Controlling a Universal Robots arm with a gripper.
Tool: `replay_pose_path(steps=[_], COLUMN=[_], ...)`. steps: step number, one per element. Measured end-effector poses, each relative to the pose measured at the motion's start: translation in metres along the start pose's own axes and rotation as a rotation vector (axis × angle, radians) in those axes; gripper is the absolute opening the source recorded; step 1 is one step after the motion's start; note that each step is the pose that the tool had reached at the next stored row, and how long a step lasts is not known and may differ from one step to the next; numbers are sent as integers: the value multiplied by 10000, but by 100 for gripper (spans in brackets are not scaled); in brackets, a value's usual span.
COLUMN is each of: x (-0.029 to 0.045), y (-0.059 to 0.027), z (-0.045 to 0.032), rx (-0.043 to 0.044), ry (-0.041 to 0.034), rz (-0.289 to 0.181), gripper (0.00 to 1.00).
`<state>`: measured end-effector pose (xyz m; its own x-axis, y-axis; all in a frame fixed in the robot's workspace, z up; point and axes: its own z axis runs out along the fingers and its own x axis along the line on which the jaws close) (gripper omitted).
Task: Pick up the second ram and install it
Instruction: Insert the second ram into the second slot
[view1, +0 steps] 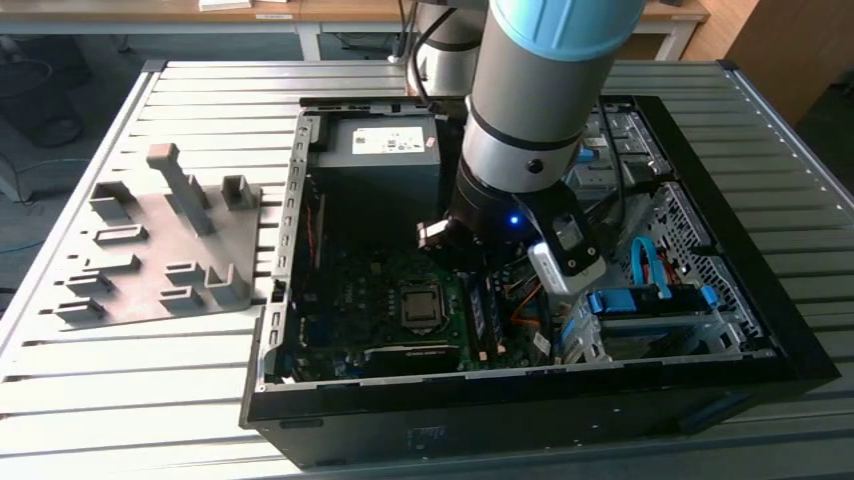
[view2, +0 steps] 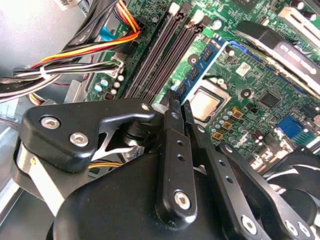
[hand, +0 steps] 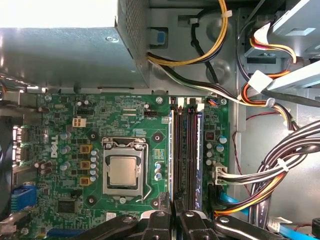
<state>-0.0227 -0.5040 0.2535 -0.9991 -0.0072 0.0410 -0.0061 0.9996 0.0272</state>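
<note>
A slatted metal surface (view1: 134, 400) carries everything. An open black computer case (view1: 534, 430) lies on its side over the middle of the surface and reaches toward the edge on the exterior view's right. The grey and blue robot arm (view1: 534, 100) comes down into the case from above, its wrist low over the board.

Near the surface's edge on the exterior view's left, well apart from the case, lies a grey plastic fixture (view1: 160, 260) with upright posts.

Inside the case, the metal power supply box (view1: 380, 170) sits against the far wall. The green motherboard (hand: 125, 115) covers the floor below it. Bundled cables (hand: 270, 175) in yellow, orange, black and white run along the side of the board away from the processor socket.

The silver processor socket (hand: 122, 170) sits near the middle of the board, with the row of long memory slots just beside it.

The second ram (view2: 200, 67) is held on edge above the board, beside the slots on the processor socket's side, running along their length.

The black end effector (view2: 179, 105) is over the second ram. Its fingers (view2: 172, 150) are drawn close together, clamped on the second ram near the middle of its length, in both wrist views.
</note>
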Motion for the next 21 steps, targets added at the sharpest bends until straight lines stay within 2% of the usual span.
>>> replay_pose_path(steps=[12,17,21], x=[-5,-17,-20], y=[-3,2,6], z=[118,192,214], rx=[1,0,2], ry=[0,0,0], rz=[0,0,22], gripper=[14,14,14])
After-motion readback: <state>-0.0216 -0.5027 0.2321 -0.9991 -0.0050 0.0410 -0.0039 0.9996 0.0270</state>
